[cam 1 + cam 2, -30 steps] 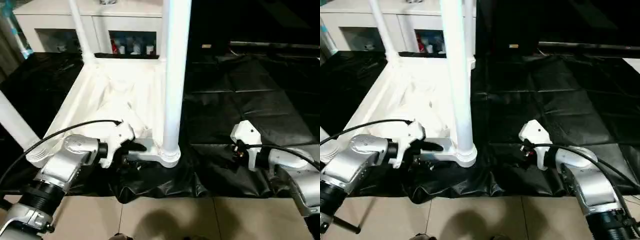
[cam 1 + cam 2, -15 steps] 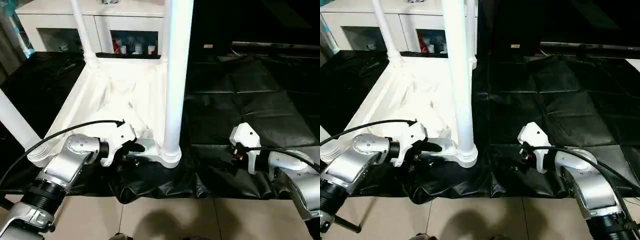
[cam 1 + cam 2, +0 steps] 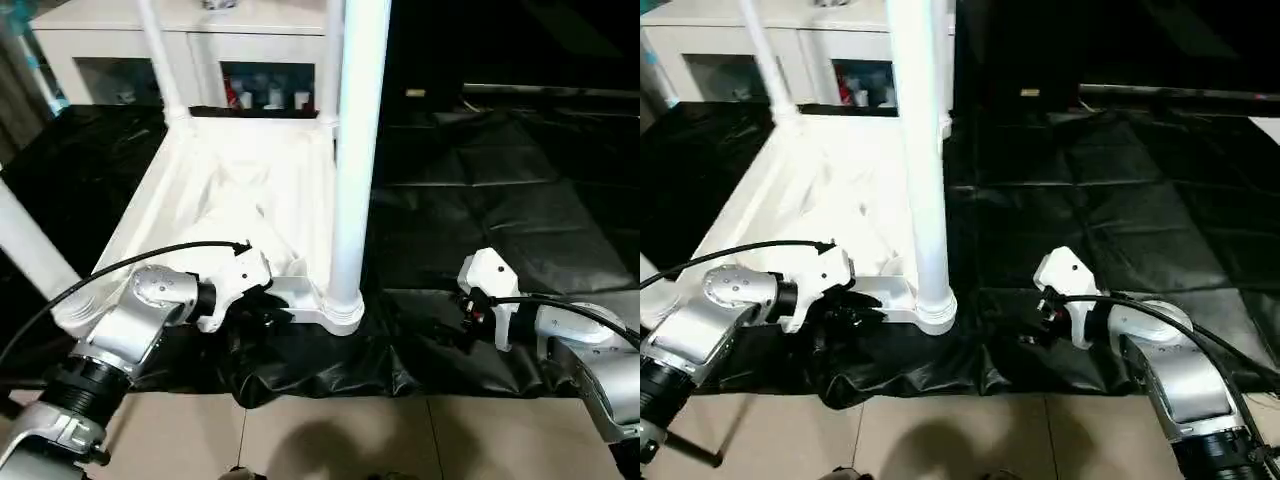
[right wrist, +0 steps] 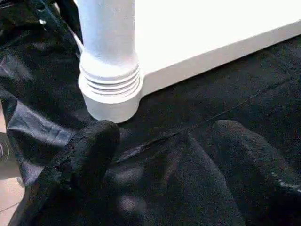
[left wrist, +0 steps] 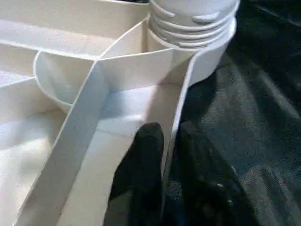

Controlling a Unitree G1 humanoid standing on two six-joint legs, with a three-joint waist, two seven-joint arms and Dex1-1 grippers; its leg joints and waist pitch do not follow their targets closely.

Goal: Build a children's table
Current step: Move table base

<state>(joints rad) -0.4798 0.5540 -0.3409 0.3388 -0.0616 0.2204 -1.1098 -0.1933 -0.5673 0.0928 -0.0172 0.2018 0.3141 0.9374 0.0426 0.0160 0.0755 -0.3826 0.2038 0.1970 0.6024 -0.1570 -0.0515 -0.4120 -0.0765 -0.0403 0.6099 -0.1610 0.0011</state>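
Tabletop [image 3: 240, 200], white and upside down with its ribbed underside up, lies on black plastic sheeting [image 3: 480, 200] spread over a pale tiled floor [image 3: 330, 440]; its near edge sits close to where the sheeting ends in crumpled folds. At that near edge the left tool [image 3: 262, 300] is clamped on the tabletop's rim wall, one black finger [image 5: 143, 160] inside the rim and the other outside, just beside the near right corner socket [image 3: 343, 312]. A white leg [image 3: 355, 150] stands upright in that socket, its ringed flared end seated in it. The right tool [image 3: 1040, 318] hangs low over the sheeting, near that leg but apart from it, its fingers [image 4: 89, 150] spread wide and holding nothing. Another leg [image 3: 30, 250] rises at the near left corner, and a third [image 3: 160, 60] at the far left corner. Behind the tabletop stands a white cabinet [image 3: 130, 45] with glass fronts; small bottles [image 3: 265, 95] show inside.
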